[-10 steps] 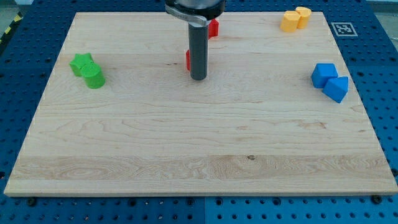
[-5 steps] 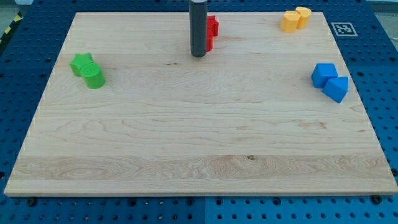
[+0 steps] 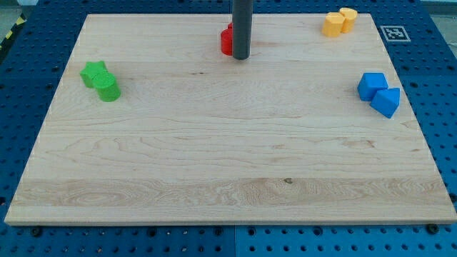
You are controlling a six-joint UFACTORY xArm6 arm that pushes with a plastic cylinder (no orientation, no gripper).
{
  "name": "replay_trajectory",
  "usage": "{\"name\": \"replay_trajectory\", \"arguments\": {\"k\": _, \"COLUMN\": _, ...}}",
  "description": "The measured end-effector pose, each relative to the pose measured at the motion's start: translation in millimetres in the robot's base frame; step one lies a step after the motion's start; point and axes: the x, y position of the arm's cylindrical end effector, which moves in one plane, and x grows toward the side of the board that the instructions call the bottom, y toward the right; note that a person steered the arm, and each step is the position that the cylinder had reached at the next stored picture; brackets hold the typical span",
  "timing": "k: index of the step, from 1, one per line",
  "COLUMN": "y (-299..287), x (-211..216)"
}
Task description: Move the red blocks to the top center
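Two red blocks sit together near the view's top centre of the wooden board, mostly hidden behind my dark rod, so their shapes do not show. My tip rests on the board just right of and slightly below the visible red edge, touching or nearly touching it.
A green star-like block and a green cylinder lie at the view's left. Two yellow blocks sit at the top right corner. A blue cube and a blue triangular block lie at the right edge. A marker tag is off the board, top right.
My tip has moved toward the view's top and then right. The lower red block was pushed up to join the other red block at the top centre.
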Motion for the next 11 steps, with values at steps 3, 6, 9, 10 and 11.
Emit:
{"name": "replay_trajectory", "arguments": {"k": 3, "y": -9.8, "x": -19.7}}
{"name": "replay_trajectory", "arguments": {"k": 6, "y": -11.7, "x": 16.6}}
{"name": "replay_trajectory", "arguments": {"k": 9, "y": -11.8, "x": 16.6}}
{"name": "replay_trajectory", "arguments": {"k": 10, "y": -11.8, "x": 16.6}}
{"name": "replay_trajectory", "arguments": {"k": 11, "y": -11.8, "x": 16.6}}
